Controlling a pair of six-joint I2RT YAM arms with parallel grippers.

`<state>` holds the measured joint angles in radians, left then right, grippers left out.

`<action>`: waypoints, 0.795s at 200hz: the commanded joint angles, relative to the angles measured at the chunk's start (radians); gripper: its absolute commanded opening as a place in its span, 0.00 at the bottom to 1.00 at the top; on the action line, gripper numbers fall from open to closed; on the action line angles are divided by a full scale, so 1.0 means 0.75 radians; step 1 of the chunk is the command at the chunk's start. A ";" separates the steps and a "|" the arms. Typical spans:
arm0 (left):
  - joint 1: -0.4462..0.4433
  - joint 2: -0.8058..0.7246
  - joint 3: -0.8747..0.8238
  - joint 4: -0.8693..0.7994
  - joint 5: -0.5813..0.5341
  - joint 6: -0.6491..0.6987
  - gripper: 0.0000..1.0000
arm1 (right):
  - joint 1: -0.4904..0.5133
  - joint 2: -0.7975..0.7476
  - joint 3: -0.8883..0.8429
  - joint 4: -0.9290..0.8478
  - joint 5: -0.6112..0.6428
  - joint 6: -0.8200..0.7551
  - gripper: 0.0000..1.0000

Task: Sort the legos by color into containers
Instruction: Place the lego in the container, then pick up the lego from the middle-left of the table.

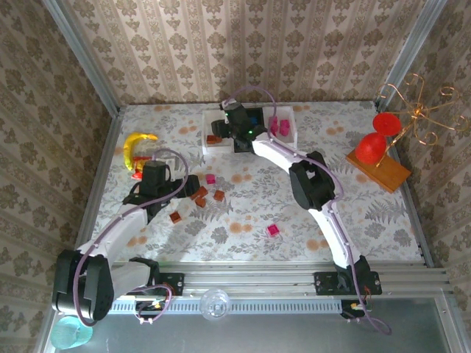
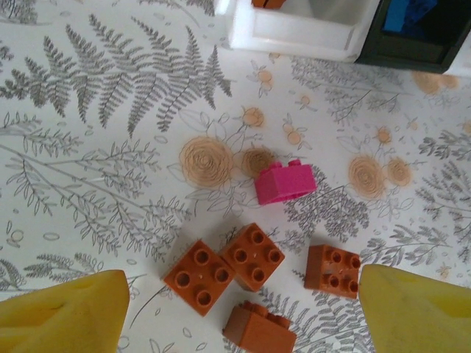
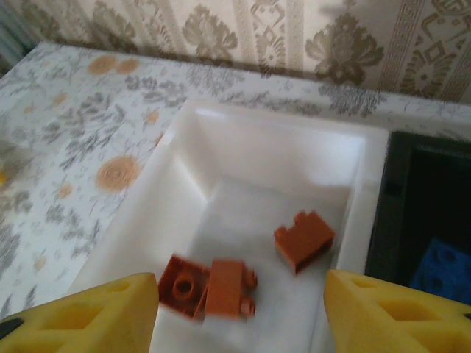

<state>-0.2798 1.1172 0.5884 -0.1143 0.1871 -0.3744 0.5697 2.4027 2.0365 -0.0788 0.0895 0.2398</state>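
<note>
**Sorting partly done.** Nearest, one magenta brick and one brown-orange brick lie loose on the table. Left gripper, jaws spread and empty, hovers over four more brown-orange bricks. A second magenta brick lies beyond.

Farthest, the three joined trays. Right gripper, fingers apart and holding nothing, is above the left white tray, which holds three brown-orange bricks. A blue brick sits in the black tray. Magenta bricks fill the right white tray, count unclear.

Seven loose bricks remain.

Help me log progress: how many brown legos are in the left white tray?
3. In the white tray: an upside-down lego, a tipped lego beside it, and a third lego apart, nearer the black tray. More may hide below the frame.
</note>
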 commanded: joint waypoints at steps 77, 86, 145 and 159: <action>-0.116 0.154 0.029 -0.165 -0.062 0.044 0.76 | 0.012 -0.823 -1.057 0.322 -0.115 0.074 0.75; -0.161 0.164 0.038 -0.182 -0.085 0.051 0.77 | 0.010 -0.852 -1.096 0.318 -0.104 0.075 0.75; -0.284 0.299 0.080 -0.176 -0.149 0.099 0.76 | 0.002 -0.917 -1.205 0.323 -0.080 0.085 0.76; -0.299 0.332 0.089 -0.154 -0.135 0.114 0.74 | 0.001 -0.922 -1.218 0.326 -0.079 0.088 0.76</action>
<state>-0.4839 1.3334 0.6212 -0.2325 0.0967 -0.3347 0.5739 1.7626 1.1412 0.1326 0.0025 0.2916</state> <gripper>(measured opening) 0.750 0.761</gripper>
